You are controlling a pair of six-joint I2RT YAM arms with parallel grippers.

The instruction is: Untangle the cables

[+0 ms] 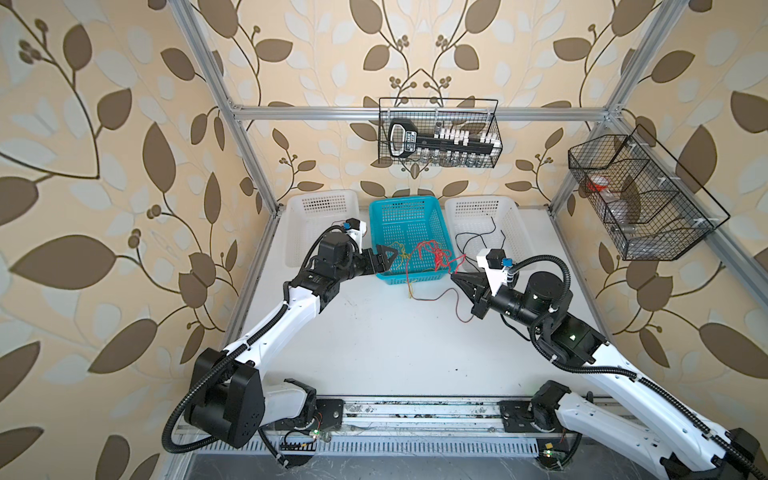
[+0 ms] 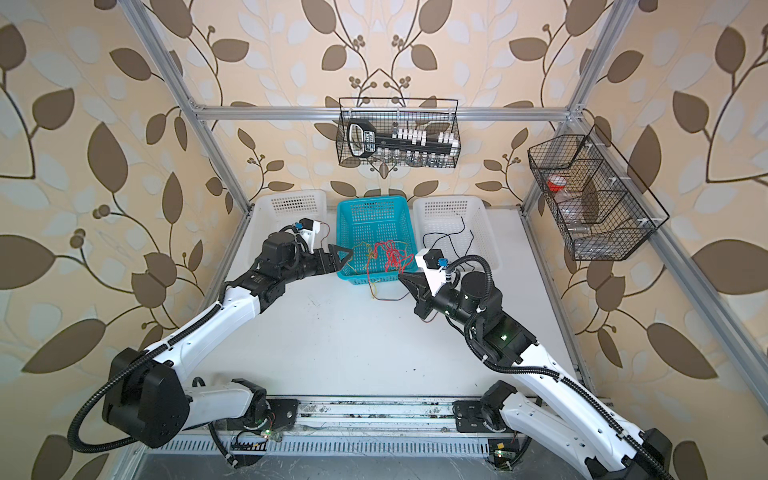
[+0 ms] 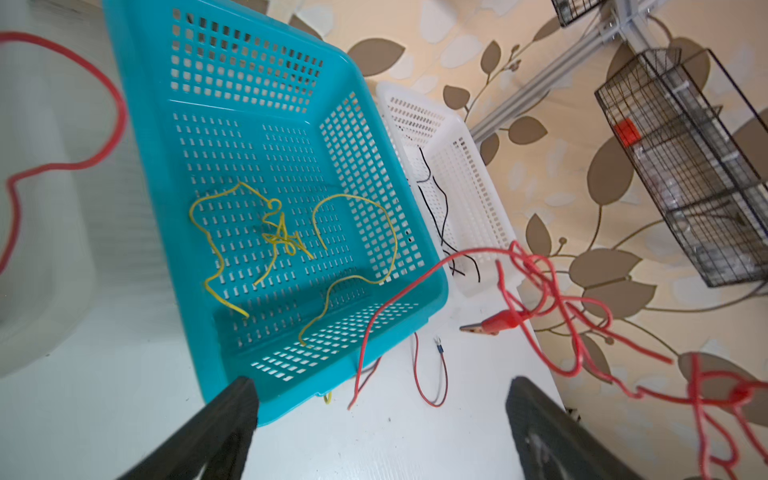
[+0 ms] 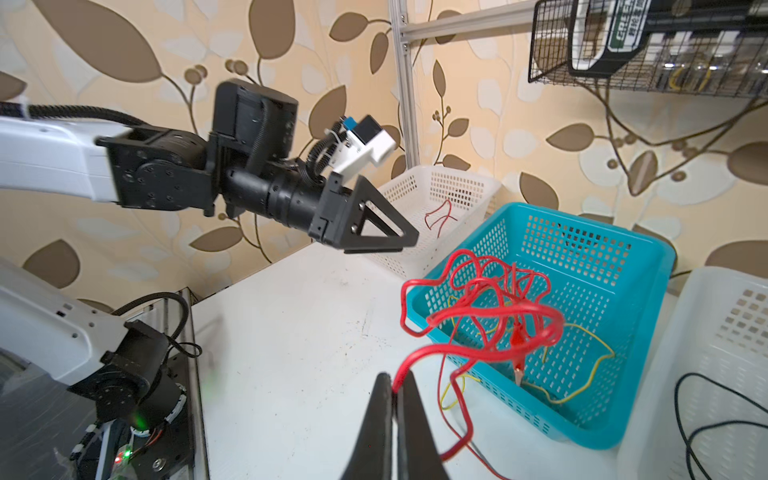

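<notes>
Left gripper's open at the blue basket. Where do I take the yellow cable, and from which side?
Take the yellow cable at its knotted bunch on the floor of the blue basket; there strands pile up, elsewhere one thin strand lies flat. Probably bring the left gripper down from above: the walls block the sides. Keep clear of the red cable.

1. A robotics lab test cell: two white-and-black robot arms (image 1: 266, 332) stand mounted on a slotted metal rail (image 1: 415, 411) at the edge of a white tabletop (image 1: 374, 345).
2. A bare aluminium-profile frame (image 1: 311, 113) boxes the bench in.
3. Beige leaf-patterned wallpaper (image 1: 104, 166) covers the panels, and black wire baskets (image 1: 436, 99) hang from the frame.
</notes>
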